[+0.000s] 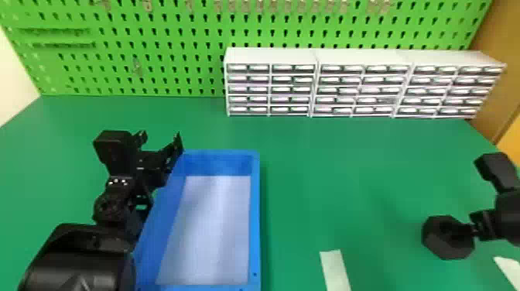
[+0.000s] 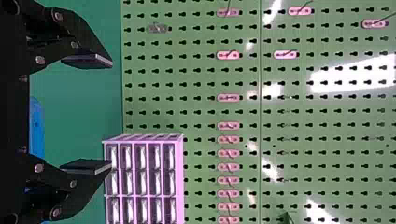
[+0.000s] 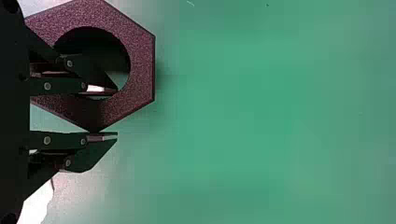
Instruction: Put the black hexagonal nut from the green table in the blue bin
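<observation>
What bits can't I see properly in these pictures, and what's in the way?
Part of the black nut: the right claw covers it, right wrist view.
Near end of the blue bin: bottom edge, head view.
Ends of the pale strips: picture edges, head view.
Insides of the drawers: their fronts hide them, head view.

No readable text, label, brand, number or sign can be made out on anything in any of the three views.
</observation>
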